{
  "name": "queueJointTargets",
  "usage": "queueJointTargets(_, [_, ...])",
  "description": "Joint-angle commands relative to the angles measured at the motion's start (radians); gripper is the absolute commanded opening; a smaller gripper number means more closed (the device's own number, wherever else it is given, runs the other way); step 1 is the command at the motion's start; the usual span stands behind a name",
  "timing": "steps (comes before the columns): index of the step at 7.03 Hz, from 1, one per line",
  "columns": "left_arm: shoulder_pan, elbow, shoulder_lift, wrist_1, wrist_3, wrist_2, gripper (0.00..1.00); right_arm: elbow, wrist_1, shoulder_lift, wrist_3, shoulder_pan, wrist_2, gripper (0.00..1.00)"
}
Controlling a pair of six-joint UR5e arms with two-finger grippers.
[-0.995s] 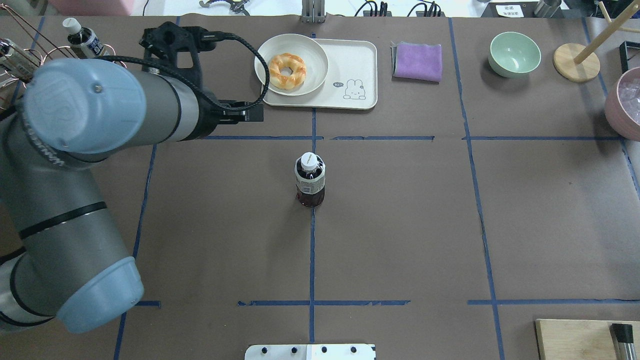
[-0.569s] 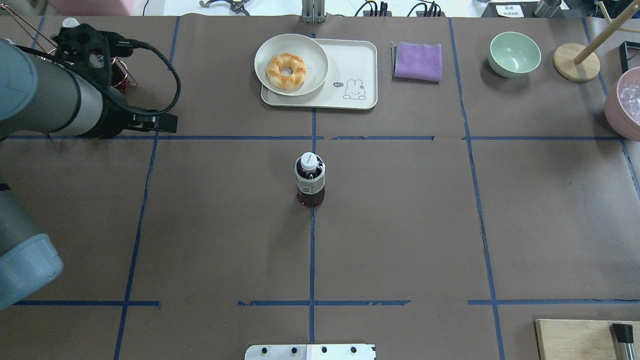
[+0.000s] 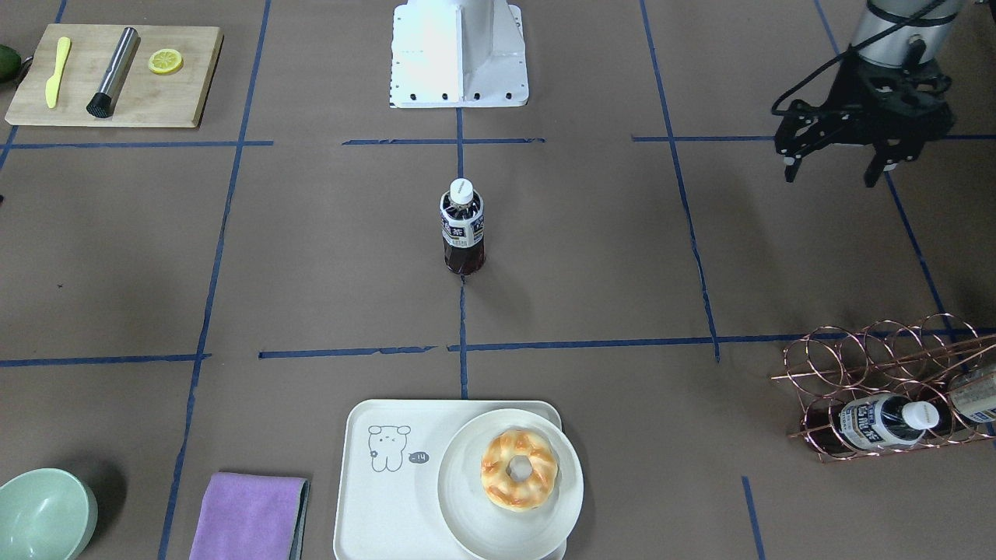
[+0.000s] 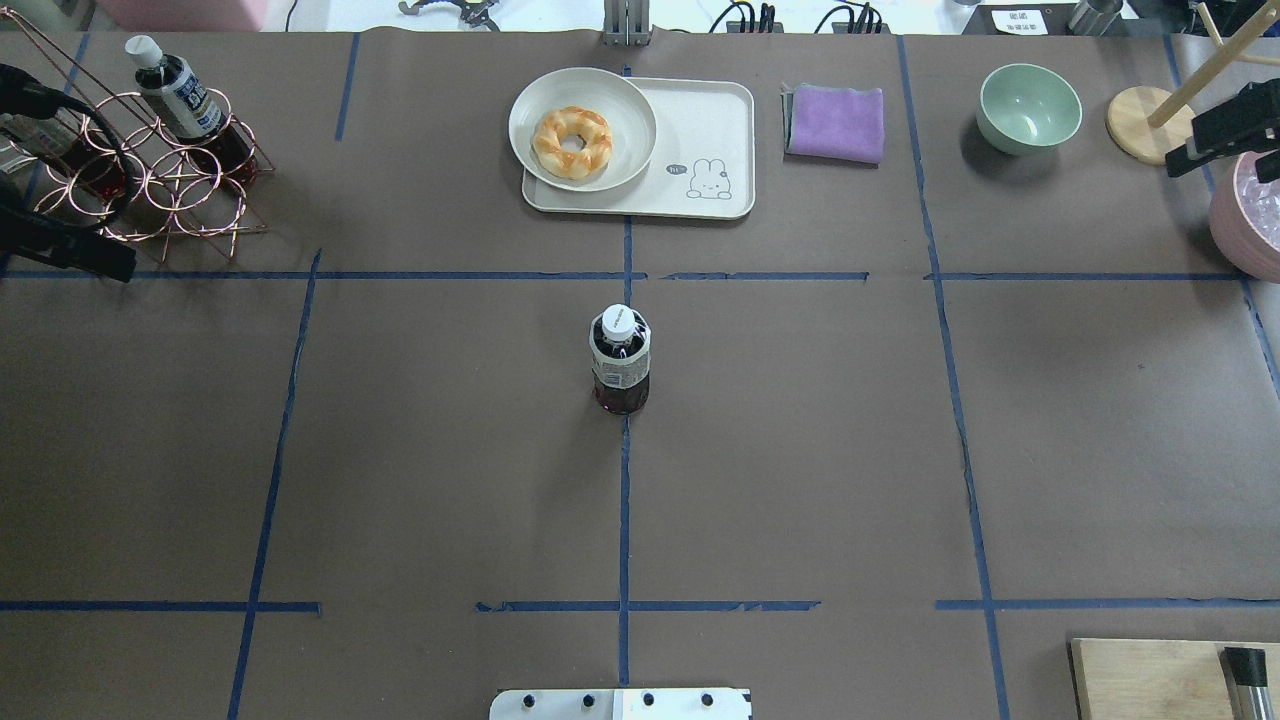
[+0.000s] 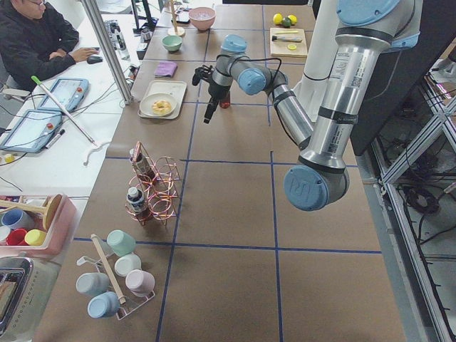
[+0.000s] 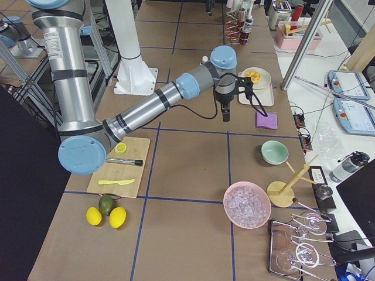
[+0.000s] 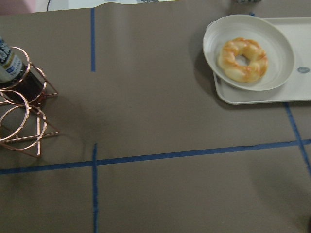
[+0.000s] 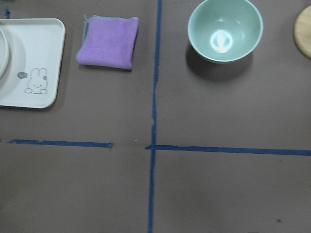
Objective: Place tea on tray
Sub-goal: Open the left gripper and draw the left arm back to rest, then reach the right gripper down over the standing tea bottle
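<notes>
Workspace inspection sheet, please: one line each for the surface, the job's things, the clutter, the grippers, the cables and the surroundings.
Surface: brown paper cover, blue tape grid.
Job's things: tea upright at centre, untouched; tray at far edge, plate with doughnut on it.
Clutter: purple cloth, green bowl, copper rack with bottles, cutting board.
Grippers: left gripper open, empty; right gripper open, empty.
Cables: black cable looped at left wrist.
Surroundings: person seated at side desk.

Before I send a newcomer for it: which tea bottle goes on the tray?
Find the cream tray holding the doughnut plate. Follow the blue tape line from it toward the robot's base: the tea stands upright, alone, mid-table. The lookalike bottles sit in the copper rack at the side.
</notes>
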Motion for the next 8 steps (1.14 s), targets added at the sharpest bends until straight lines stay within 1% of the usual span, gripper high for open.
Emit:
queueJointTargets(1, [-0.133, 0.020, 0.104, 0.001, 0.154, -0.099, 1.00, 0.072, -0.035, 0.130, 0.291, -0.219, -0.127, 1.00])
queueJointTargets(2, [-0.185, 0.071, 0.148, -0.017, 0.254, -0.166, 1.00, 0.076, -0.178, 0.264, 0.348, -0.288, -0.146, 1.00])
queueJointTargets(3, [-0.253, 0.115, 0.155, -0.017, 0.361, -0.176, 1.00, 0.076, -0.345, 0.396, 0.358, -0.345, -0.210, 1.00])
queueJointTargets(4, [-0.303, 0.160, 0.170, -0.019, 0.453, -0.176, 1.00, 0.079, -0.403, 0.473, 0.469, -0.469, -0.349, 1.00])
queueJointTargets(5, [-0.353, 0.204, 0.173, -0.019, 0.535, -0.177, 1.00, 0.051, -0.404, 0.552, 0.575, -0.598, -0.487, 1.00])
queueJointTargets(6, [-0.385, 0.223, 0.175, -0.019, 0.563, -0.183, 1.00, -0.026, -0.404, 0.645, 0.638, -0.640, -0.519, 1.00])
queueJointTargets(7, [-0.388, 0.229, 0.206, -0.020, 0.587, -0.231, 1.00, -0.089, -0.405, 0.698, 0.663, -0.677, -0.551, 1.00])
queueJointTargets(8, [-0.405, 0.235, 0.223, -0.020, 0.620, -0.245, 1.00, -0.127, -0.401, 0.719, 0.672, -0.729, -0.613, 1.00])
